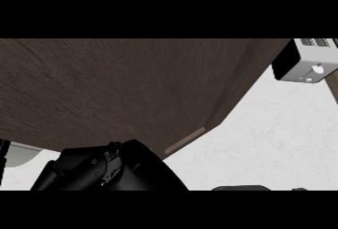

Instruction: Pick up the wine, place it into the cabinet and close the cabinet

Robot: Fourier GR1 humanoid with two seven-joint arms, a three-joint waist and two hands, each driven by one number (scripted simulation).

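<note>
Across most of my view, the dark wood cabinet [119,89] door looms over the white worktop [277,134]. Low left, my left robot hand [99,167] touches its lower edge; I cannot tell its finger state. I see no wine; a toaster [305,60] sits far right.

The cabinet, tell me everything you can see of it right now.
The cabinet fills most of the head view as a broad dark brown panel with a wood-grain look. A narrower side face runs along its right edge, slanting down to a lighter strip near the bottom. It stands over the white counter. The left hand shows as a dark shape at the panel's lower edge, seemingly against it. Whether the door is fully shut cannot be told, and no wine shows.
</note>
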